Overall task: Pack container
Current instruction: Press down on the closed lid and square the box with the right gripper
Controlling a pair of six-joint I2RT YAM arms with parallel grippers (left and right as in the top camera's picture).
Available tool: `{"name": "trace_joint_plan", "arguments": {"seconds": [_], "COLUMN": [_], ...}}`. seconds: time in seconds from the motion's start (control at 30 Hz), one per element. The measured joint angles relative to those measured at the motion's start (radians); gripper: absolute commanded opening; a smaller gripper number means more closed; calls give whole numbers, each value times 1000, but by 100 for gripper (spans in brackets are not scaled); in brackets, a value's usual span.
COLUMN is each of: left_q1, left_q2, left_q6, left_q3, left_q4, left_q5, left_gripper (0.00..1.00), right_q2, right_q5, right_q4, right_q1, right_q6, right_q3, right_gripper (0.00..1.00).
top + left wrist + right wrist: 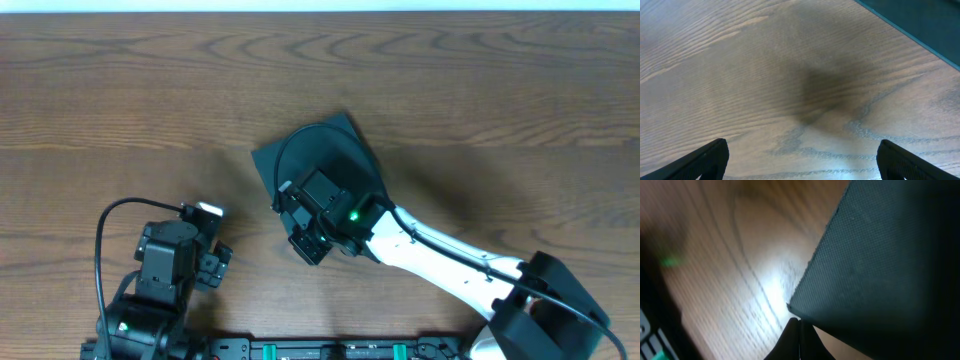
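The container (325, 145), a dark teal-black square box, lies at the table's middle, half covered by my right arm. In the right wrist view a corner of the container (880, 255) fills the upper right, and a strip of table shows beneath its edge. My right gripper (799, 325) is shut, its tips right at that corner; I cannot tell whether they touch it. Overhead, the right gripper (297, 225) sits at the box's near-left side. My left gripper (220, 238) stands open over bare wood, left of the box, fingers (705, 160) wide apart. An edge of the container (920, 20) crosses that view's top right.
The wooden table (120, 90) stretches around the box. The arm bases and a rail with green fittings (330, 350) line the near edge. A black cable (300, 140) loops over the container.
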Motion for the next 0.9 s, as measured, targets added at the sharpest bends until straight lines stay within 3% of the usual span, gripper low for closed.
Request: {"name": "trace_joint_plan", "arguments": {"seconds": [0.43,0.9], "left_q1": [0,0], "left_q2": [0,0], "left_q6": [0,0], "left_q3": [0,0], "left_q4": [0,0], "left_q5": [0,0], "left_gripper": [95,95], "right_q2": [77,77], "right_q5": [108,148], "right_q4": [259,289], "right_q1": [3,-6], "right_q6": [131,189], "right_q3": [-4,-4], "right_gripper": [2,2]}}
